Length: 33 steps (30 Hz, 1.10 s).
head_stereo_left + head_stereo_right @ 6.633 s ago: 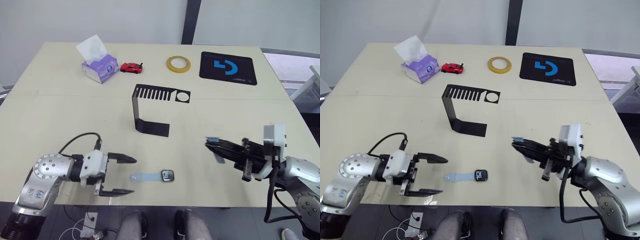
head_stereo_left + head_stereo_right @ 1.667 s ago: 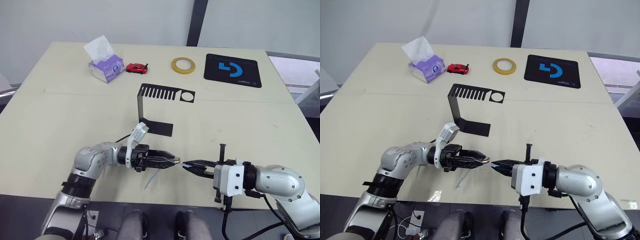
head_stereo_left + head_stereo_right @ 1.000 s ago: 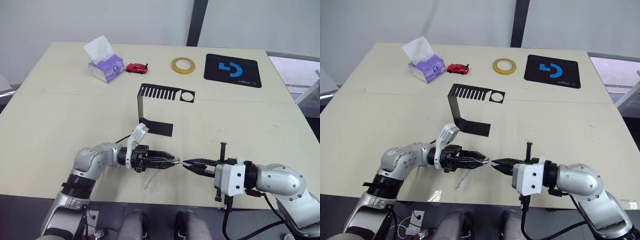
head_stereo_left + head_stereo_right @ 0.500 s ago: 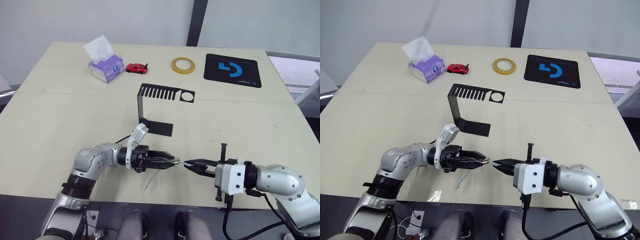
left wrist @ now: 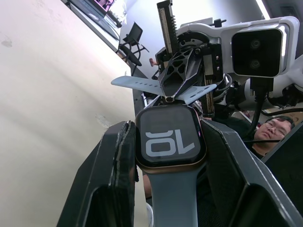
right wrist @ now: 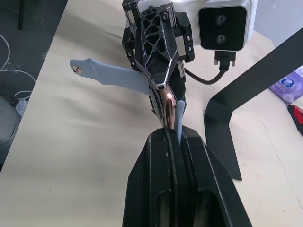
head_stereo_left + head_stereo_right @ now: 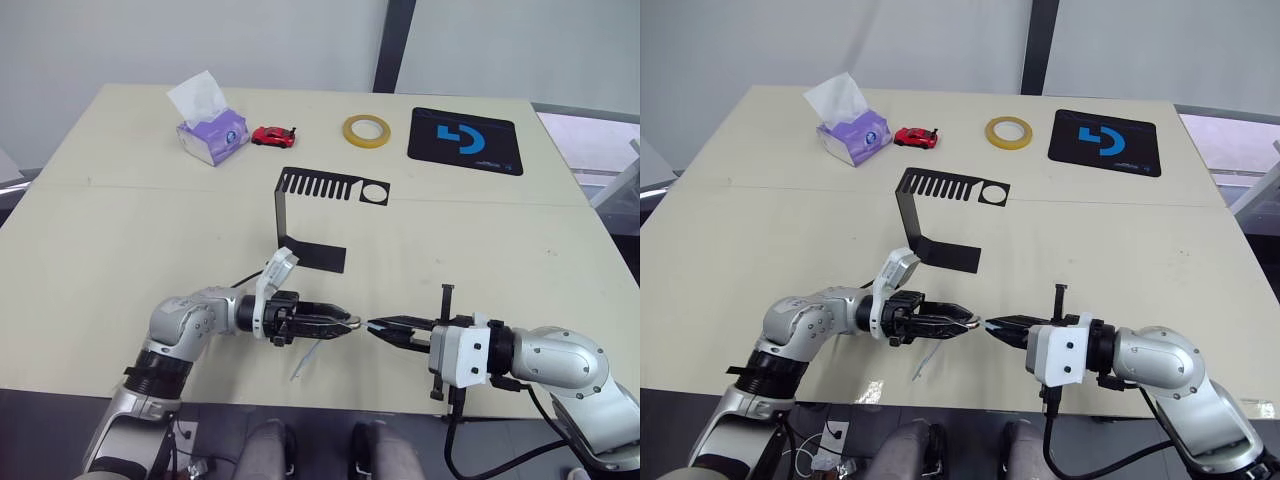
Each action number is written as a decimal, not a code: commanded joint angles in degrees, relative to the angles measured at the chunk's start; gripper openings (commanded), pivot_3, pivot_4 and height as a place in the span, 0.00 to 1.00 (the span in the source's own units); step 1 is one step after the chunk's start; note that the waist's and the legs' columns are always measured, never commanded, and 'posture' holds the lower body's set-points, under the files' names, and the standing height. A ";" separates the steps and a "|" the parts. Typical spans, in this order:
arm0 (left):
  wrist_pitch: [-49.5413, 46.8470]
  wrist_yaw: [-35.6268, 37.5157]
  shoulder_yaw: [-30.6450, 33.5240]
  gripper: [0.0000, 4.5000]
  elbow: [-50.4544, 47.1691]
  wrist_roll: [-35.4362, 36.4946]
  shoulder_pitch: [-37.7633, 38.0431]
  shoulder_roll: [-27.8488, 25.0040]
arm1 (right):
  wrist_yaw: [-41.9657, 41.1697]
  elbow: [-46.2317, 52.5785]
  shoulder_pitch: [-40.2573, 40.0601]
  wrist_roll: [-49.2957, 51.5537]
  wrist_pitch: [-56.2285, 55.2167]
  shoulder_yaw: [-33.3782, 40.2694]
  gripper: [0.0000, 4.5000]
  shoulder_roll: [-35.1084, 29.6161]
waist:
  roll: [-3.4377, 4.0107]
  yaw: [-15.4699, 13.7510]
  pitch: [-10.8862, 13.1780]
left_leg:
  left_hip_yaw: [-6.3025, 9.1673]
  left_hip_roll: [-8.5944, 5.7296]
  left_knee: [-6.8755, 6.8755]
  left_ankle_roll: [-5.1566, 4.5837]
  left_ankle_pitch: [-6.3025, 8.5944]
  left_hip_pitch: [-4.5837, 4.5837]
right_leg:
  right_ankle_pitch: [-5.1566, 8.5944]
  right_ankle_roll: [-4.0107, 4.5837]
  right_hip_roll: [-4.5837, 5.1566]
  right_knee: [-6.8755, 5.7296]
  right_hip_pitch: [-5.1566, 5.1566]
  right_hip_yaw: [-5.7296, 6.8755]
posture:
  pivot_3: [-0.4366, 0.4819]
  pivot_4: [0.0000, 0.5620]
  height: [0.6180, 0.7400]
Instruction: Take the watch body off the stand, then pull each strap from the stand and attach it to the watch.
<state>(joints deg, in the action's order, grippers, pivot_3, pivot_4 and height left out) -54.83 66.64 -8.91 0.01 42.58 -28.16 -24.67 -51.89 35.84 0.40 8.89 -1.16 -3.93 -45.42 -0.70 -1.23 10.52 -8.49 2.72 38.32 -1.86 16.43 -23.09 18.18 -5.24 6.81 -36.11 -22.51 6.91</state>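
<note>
My left gripper (image 5: 170, 156) clamped the watch body (image 5: 170, 137), one strap (image 6: 111, 74) already fitted; my right gripper (image 6: 170, 135) pinched the second strap (image 5: 142, 85), not yet joined.

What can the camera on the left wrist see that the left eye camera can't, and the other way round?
Left wrist view: the watch body's screen with white digits, gripped in the left claw, and a person's face behind.

Left eye view: the stand, tissue box, red toy car, tape roll and black mousepad on the table.

Both: the right claw bringing one pale strap up to the watch, and the other strap hanging from it.
</note>
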 commanded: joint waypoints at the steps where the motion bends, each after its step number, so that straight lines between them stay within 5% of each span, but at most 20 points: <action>1: 0.42 0.20 1.30 0.37 -2.16 1.57 0.41 0.39 | -0.24 1.10 -0.38 0.05 -1.25 0.56 0.00 -0.26 | 0.00 0.00 0.00 | 0.00 0.00 0.00 0.00 0.00 0.00 | 0.00 0.00 0.00 0.00 0.00 0.00 | 0.48 0.27 1.00; 33: 0.40 0.26 0.71 0.37 -2.89 1.42 0.83 0.27 | -0.19 0.11 0.08 -0.64 -1.55 -0.20 0.00 0.71 | 0.00 -0.01 0.00 | 0.00 0.01 0.04 0.00 0.00 0.00 | 0.00 0.00 -0.01 -0.03 0.00 -0.01 | 0.48 0.27 1.00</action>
<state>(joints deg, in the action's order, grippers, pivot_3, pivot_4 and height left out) -54.82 66.43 -8.92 -0.38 42.58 -27.43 -24.67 -52.49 35.38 -0.14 8.15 -2.42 -4.10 -44.98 -0.70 -1.24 10.51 -8.49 2.72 38.36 -1.86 16.43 -23.09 18.18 -5.24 6.79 -36.14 -22.51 6.89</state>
